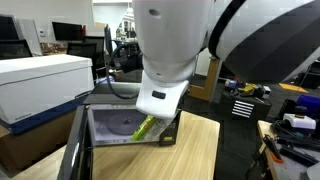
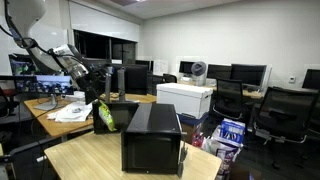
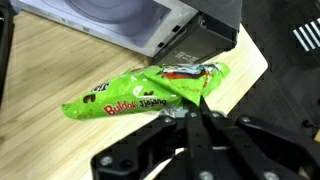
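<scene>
In the wrist view my gripper (image 3: 197, 106) is shut on the edge of a green snack packet (image 3: 140, 92) with red and black print, holding it above a light wooden table (image 3: 40, 70). In an exterior view the packet (image 1: 146, 126) hangs under the white arm in front of a black microwave (image 1: 130, 125) with its door open. In an exterior view the packet (image 2: 102, 114) hangs from the gripper (image 2: 100, 98) just left of the microwave (image 2: 152, 136). The microwave's open door and dark body (image 3: 200, 35) lie just beyond the packet.
A white box (image 1: 40, 85) stands beside the microwave and shows again in an exterior view (image 2: 185, 98). Desks with monitors (image 2: 215, 72), office chairs (image 2: 275, 110) and clutter surround the table. The table edge (image 3: 250, 70) drops off close to the packet.
</scene>
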Tool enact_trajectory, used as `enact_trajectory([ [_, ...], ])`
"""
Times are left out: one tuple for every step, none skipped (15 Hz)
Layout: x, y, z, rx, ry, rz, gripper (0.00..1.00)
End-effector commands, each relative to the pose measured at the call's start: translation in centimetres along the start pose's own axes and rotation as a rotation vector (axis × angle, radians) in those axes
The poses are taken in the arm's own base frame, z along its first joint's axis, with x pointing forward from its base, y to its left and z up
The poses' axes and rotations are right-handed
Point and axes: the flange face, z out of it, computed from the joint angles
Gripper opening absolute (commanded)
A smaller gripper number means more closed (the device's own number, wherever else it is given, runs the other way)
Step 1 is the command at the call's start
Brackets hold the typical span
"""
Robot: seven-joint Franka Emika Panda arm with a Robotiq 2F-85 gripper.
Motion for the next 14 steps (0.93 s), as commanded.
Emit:
enact_trajectory([
  [0.6,0.0,0.3,-0.077,0.031,-0.038,0.03],
  [0.9,0.2,0.4,-0.094,0.042,-0.04,0.03],
  [1.2,0.6,0.4,-0.11,0.051,-0.037,0.03],
  [1.4,1.0,0.3,-0.128,0.055,-0.025,0.02],
  [1.6,1.3,0.3,-0.141,0.06,-0.019,0.03],
  [1.8,1.7,0.2,-0.16,0.059,-0.003,0.02],
  [2.1,2.0,0.2,-0.172,0.065,0.005,0.02],
  [2.3,2.4,0.3,-0.186,0.066,0.023,0.02],
  [2.5,2.8,0.4,-0.199,0.065,0.038,0.02],
  [2.7,3.2,0.6,-0.205,0.068,0.058,0.02],
  [3.0,3.8,0.9,-0.213,0.074,0.088,0.02],
  [3.2,4.2,1.1,-0.215,0.083,0.112,0.02],
  [3.3,4.9,1.2,-0.226,0.087,0.151,0.02],
  [3.4,5.5,1.2,-0.239,0.087,0.188,0.02],
])
